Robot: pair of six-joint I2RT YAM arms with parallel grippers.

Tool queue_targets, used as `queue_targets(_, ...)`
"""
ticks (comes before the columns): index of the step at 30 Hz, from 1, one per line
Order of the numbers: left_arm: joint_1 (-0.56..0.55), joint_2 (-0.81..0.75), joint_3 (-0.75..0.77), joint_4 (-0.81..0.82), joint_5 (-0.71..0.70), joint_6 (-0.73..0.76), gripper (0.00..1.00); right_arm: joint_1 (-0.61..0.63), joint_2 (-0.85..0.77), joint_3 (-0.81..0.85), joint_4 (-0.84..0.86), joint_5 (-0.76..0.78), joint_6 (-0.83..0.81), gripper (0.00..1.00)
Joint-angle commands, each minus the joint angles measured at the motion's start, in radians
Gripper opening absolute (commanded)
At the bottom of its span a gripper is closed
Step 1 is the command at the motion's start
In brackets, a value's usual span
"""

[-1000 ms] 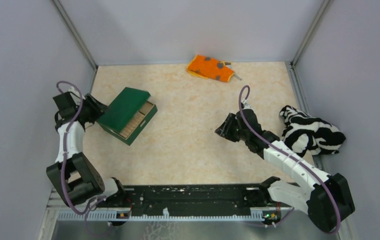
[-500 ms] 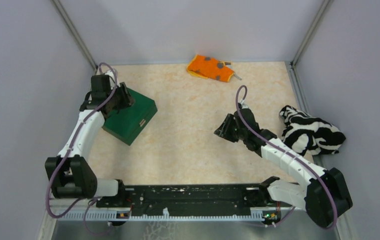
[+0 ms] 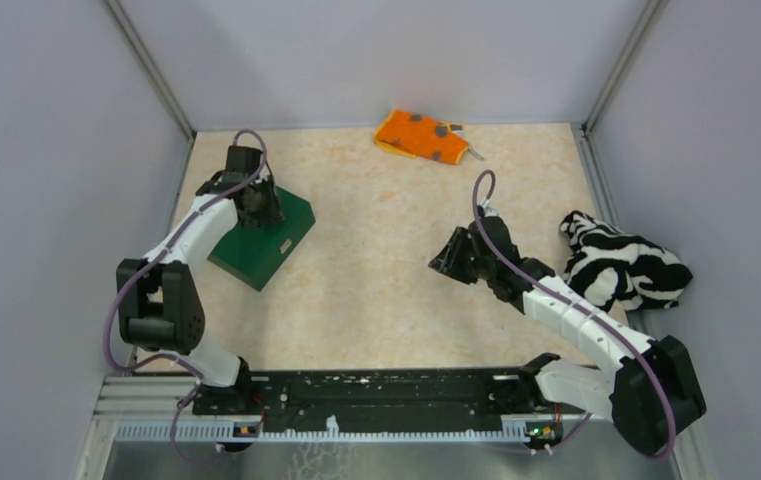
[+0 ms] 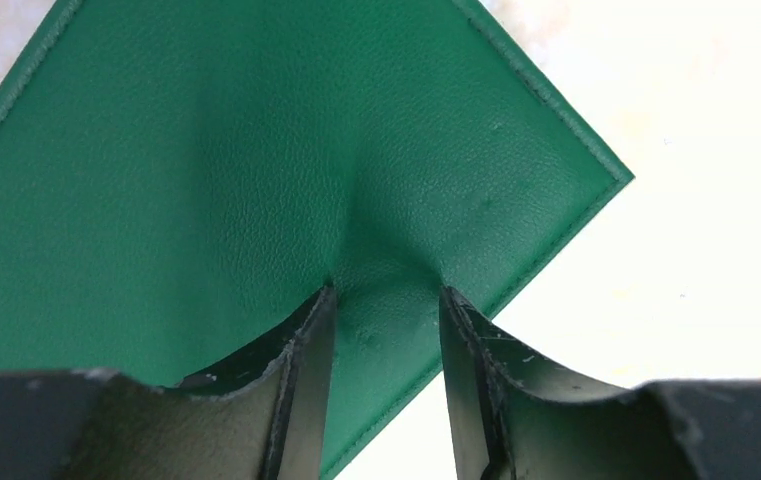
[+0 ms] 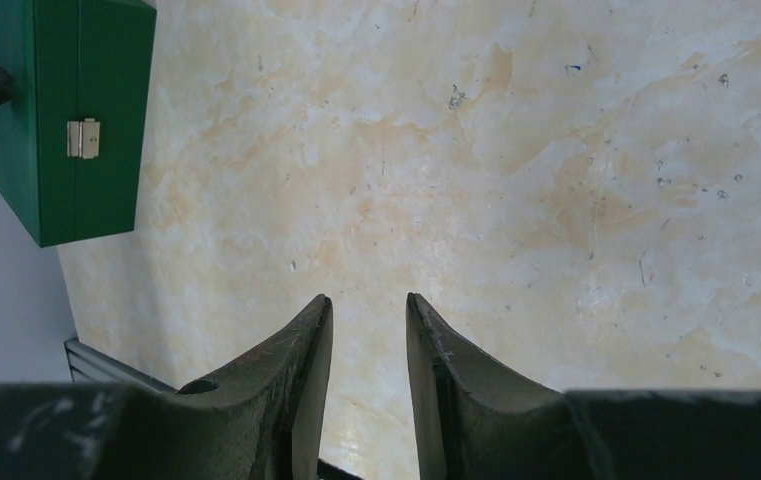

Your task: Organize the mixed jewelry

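Your left claw [image 4: 387,292] pushes down on the lid [image 4: 206,170] of the shut green box [image 3: 271,242], its 2 fingers [image 4: 301,345] a little apart and holding nothing. Your right claw [image 5: 368,300] hangs over the surface [image 5: 556,150], parted and empty too. You cannot see any jewelry; it may be inside the box. Push too hard and the soft lid could dent, or the box could slide away from you.
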Motion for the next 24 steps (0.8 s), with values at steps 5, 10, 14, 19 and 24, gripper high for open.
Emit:
queue_targets(5, -0.015, -0.13, 0.317, -0.097, -0.022, 0.056, 0.51, 0.001, -0.02, 0.086, -0.005, 0.044, -0.022, 0.34)
queue_targets(10, -0.015, -0.25, 0.338, -0.019, -0.054, 0.115, 0.54, 0.001, -0.051, 0.177, -0.085, 0.148, -0.076, 0.4)
queue_targets(14, -0.015, -0.255, 0.259, -0.072, -0.134, 0.122, 0.57, 0.001, -0.065, 0.205, -0.108, 0.19, -0.101, 0.42)
queue_targets(19, -0.014, -0.239, -0.039, -0.009, -0.159, 0.076, 0.57, 0.001, -0.036, 0.181, -0.094, 0.152, -0.085, 0.42)
queue_targets(24, 0.009, -0.162, -0.204, 0.046, -0.102, -0.005, 0.57, 0.001, -0.044, 0.131, -0.069, 0.13, -0.059, 0.42)
